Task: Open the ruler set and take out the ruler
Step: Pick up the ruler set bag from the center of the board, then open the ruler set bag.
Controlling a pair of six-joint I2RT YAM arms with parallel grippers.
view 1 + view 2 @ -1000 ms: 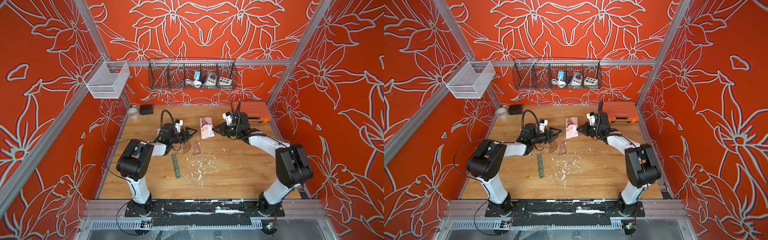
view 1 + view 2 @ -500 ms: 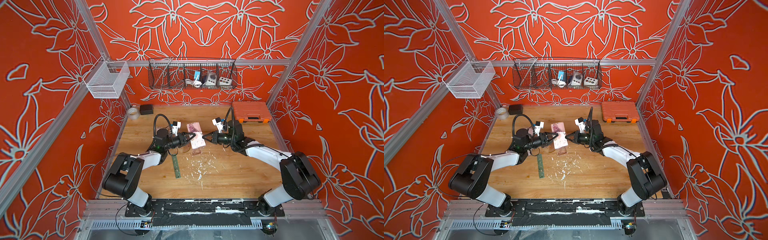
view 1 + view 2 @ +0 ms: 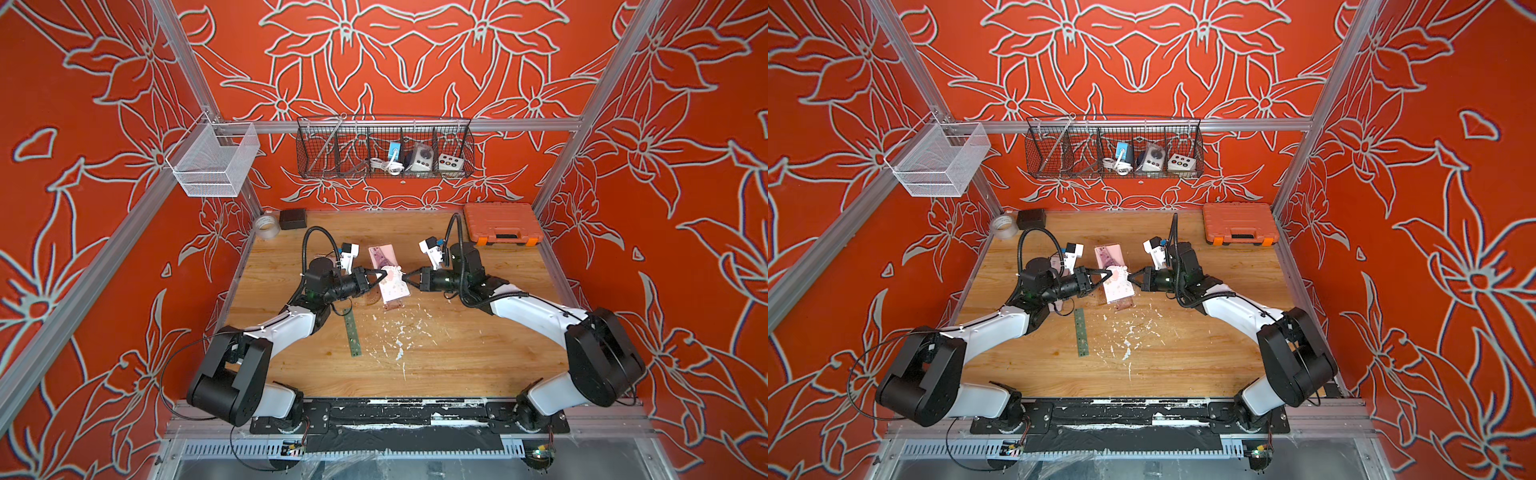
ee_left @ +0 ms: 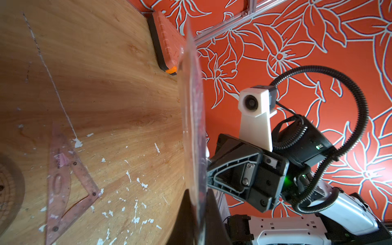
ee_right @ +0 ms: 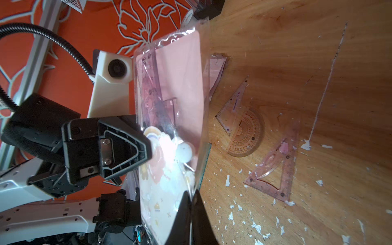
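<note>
Ruler set (image 3: 392,289) is off the counter (image 3: 457,353), hanging mid-frame in both top views between the two arms. Left gripper (image 4: 197,212): jaws closed down on one edge of the pouch, film pinched flat between them. Right gripper (image 5: 192,199): jaws narrow, with the opposite edge running in between. Can't tell whether they actually clamp it.

Step in hand, as I read it: open the pouch. To do it well:
- Each side should hold one film layer only; with both layers, pulling just stretches the bag.
- Keep the grips near the mouth and pull apart slow and level.
- Can't tell from here which end is the mouth, or whether it's open.
- Film looks thin and slick, so expect slip or a tear if yanked.

Contents: the right wrist view shows a pink card insert, a purplish ruler (image 5: 149,84) along one long edge, and a clear piece beside it. Not out yet.

Loose on the counter under the pouch: protractor (image 5: 246,135) and two set squares (image 5: 273,171). A green ruler (image 3: 352,334) lies lower-centre in a top view.

Other containers:
- Orange case (image 3: 503,224) at the upper right of the counter, lid down.
- Wire basket (image 3: 328,160) on the back wall, holding a white cable (image 3: 388,166) and small boxes.
</note>
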